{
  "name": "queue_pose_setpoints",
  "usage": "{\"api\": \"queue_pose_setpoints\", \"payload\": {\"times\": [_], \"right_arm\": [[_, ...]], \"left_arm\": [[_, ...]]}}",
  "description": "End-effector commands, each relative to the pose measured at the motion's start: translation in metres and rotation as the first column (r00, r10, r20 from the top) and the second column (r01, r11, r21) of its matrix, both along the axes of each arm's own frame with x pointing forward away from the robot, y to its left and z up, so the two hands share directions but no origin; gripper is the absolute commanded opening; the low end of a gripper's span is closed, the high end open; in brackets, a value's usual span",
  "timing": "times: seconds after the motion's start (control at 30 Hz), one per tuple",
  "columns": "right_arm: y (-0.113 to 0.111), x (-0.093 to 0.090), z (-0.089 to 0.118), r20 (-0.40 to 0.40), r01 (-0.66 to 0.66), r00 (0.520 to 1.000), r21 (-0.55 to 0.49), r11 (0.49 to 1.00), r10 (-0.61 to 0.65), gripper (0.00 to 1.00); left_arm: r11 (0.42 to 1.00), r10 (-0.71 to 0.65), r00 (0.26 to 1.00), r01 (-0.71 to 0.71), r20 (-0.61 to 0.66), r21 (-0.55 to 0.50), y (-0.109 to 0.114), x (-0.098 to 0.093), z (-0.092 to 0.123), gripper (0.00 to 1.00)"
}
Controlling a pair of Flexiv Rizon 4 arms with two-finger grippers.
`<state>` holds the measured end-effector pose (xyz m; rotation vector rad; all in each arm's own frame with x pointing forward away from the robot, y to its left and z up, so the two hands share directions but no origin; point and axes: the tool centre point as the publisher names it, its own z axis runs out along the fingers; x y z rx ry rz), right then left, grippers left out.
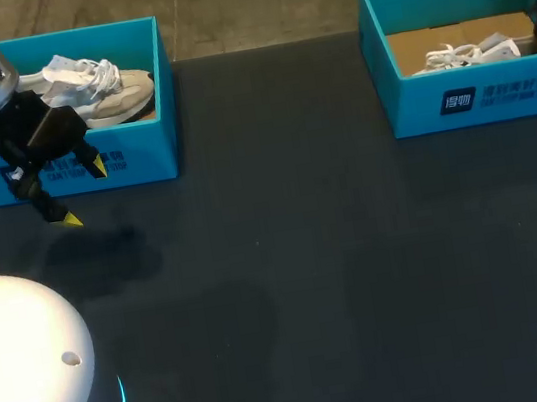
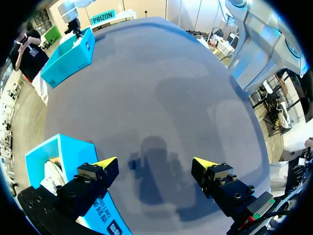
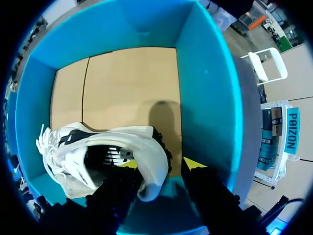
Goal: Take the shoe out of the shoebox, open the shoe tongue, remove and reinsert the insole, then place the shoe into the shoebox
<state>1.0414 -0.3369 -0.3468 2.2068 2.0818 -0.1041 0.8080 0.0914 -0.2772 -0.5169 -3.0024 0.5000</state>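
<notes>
boxes: 2 teal shoeboxes, both open-topped, at the far side of the table (image 1: 287, 259). left shoebox (image 1: 144, 144) in the far left corner, right shoebox (image 1: 406, 105) in the far right corner, well apart.
shoes: 2, one per box. beige shoe (image 1: 105, 89) with white laces lies in the left shoebox. white shoe (image 1: 459, 55) lies on the bare cardboard floor of the right shoebox.
grippers: 2, one per arm.
print: each box has a dark blue label with white characters on its front wall. right label (image 1: 505, 92) is fully in view; the left one is partly hidden behind the left gripper. Text too small to make out.
left gripper (image 1: 83, 193): outside the left shoebox, just in front of its front wall, above the table. Fingers spread wide, nothing between them. The left wrist view shows only bare table and the gripper's shadow between the yellow tips, with the box corner just beside one finger (image 2: 93, 178).
right gripper (image 3: 162, 164): down inside the right shoebox. Fingers apart, with the white shoe's heel between them. The heel lies against one finger (image 3: 122, 183); a strip of box floor shows between the heel and the other finger, so no two-sided pinch.
task shoe: white shoe, inside the right shoebox, on its side.
</notes>
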Motion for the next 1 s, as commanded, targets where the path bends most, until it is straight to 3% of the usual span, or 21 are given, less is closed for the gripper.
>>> {"api": "queue_pose_setpoints", "payload": {"times": [0.03,0.13,0.3,0.6,0.83,1.0], "right_arm": [[0.004,-0.007,0.015,0.017,0.004,1.000,-0.015,1.000,-0.004,0.64],[0.007,-0.008,0.022,0.025,0.006,1.000,-0.025,1.000,-0.005,0.85],[0.014,-0.007,0.036,0.033,0.021,0.999,-0.046,0.999,-0.019,0.99],[0.027,-0.015,0.077,0.042,0.054,0.998,-0.036,0.998,-0.053,1.00],[0.045,-0.036,0.115,0.009,0.084,0.996,-0.011,0.996,-0.084,1.00],[0.057,-0.054,0.130,-0.041,0.132,0.990,0.010,0.991,-0.132,1.00]], "left_arm": [[1.000,0.000,1.000,0.000,0.000,0.002,0.000,0.000,0.000,1.00],[1.000,0.000,1.000,0.000,0.000,0.002,0.000,0.000,0.000,1.00],[1.000,0.000,1.000,0.000,0.000,0.002,0.000,0.000,0.000,1.00],[1.000,0.000,1.000,0.000,0.000,0.002,0.000,0.000,0.000,1.00],[1.000,0.000,1.000,0.000,0.000,0.002,0.000,0.000,0.000,1.00],[1.000,0.000,1.000,0.000,0.000,0.002,0.000,0.000,0.000,1.00]]}}
